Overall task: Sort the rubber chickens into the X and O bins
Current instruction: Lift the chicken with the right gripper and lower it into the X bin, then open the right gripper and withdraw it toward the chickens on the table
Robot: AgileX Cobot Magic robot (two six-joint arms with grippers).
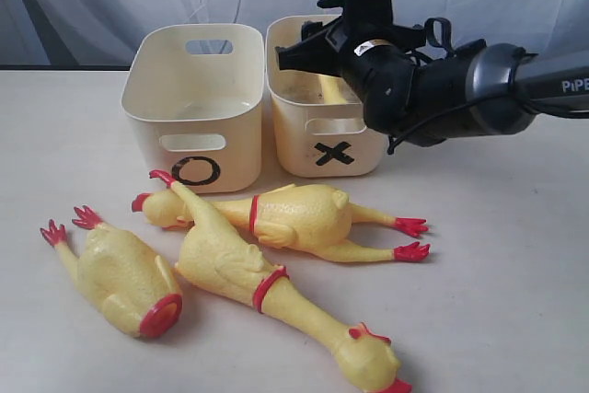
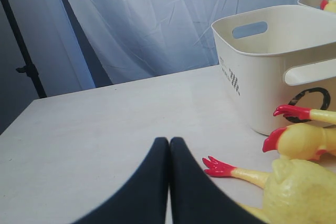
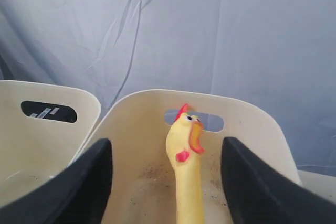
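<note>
Two cream bins stand side by side at the back, the O bin [image 1: 198,108] on the left and the X bin [image 1: 322,140] on the right. One rubber chicken [image 3: 186,177] stands neck-up inside the X bin [image 3: 157,98]. My right gripper [image 3: 167,141] hovers open over that bin [image 1: 296,54], a finger on each side of the chicken's head, neither touching it. Three chickens lie in front of the bins: one at the left [image 1: 120,273], a long one lying diagonally [image 1: 230,264], and one behind it [image 1: 299,218]. My left gripper [image 2: 169,141] is shut and empty, well above the table.
The O bin [image 2: 273,66] holds nothing that I can see. A pale curtain hangs behind the table. A dark stand pole [image 2: 23,51] is off the table's far edge in the left wrist view. Bare tabletop [image 1: 515,255] spreads to the right of the chickens.
</note>
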